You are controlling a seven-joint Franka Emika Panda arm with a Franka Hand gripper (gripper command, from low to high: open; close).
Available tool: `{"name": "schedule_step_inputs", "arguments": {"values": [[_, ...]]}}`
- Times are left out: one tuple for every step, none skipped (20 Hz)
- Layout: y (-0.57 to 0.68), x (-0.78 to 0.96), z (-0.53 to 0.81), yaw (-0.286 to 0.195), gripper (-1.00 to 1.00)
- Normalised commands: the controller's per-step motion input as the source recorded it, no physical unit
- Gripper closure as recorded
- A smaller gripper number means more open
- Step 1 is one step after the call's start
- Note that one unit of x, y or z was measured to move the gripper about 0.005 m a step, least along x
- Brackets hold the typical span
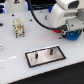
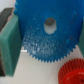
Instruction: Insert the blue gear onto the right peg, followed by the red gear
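The blue gear [image 2: 40,42] fills the wrist view, flat and toothed, with a round hole in its hub. My gripper [image 2: 48,37] spans it. One green finger pad [image 2: 10,42] presses against the gear's teeth, and the other finger is at the frame's edge. The red gear [image 2: 73,74] lies just beside the blue gear, partly cut off. In the exterior view my gripper [image 1: 71,31] is at the exterior view's right over the blue gear [image 1: 73,35]. The grey base plate [image 1: 35,60] with two upright pegs [image 1: 50,51] lies near the middle front.
A small beige block-like part [image 1: 19,26] stands on the white table [image 1: 15,50] at the exterior view's left. A black cable [image 1: 37,20] runs across the back. The arm's white body [image 1: 67,12] fills the upper right.
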Motion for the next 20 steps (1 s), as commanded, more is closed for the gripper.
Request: {"name": "schedule_step_inputs", "arguments": {"values": [[-0.14,0.17,0.35,0.0,1.0],[-0.15,0.21,0.44,0.0,1.0],[-0.17,0.25,0.46,0.0,1.0],[-0.22,0.27,0.42,0.0,1.0],[-0.27,0.28,0.35,0.0,1.0],[-0.22,0.3,0.33,0.0,1.0],[-0.24,0.32,0.4,0.0,1.0],[-0.29,0.37,0.44,0.0,1.0],[-0.31,0.4,0.45,0.0,1.0],[-0.32,0.41,0.4,0.0,1.0],[-0.33,0.42,0.44,0.0,1.0],[-0.34,0.42,0.44,0.0,1.0],[-0.35,0.44,0.44,0.0,1.0],[-0.34,0.44,0.47,0.0,1.0],[-0.34,0.41,0.45,0.0,1.0],[-0.35,0.43,0.51,0.0,1.0],[-0.37,0.44,0.47,0.0,1.0],[-0.39,0.34,0.37,0.0,1.0],[-0.41,0.32,0.37,0.0,1.0],[-0.47,0.42,0.4,0.0,1.0]]}}
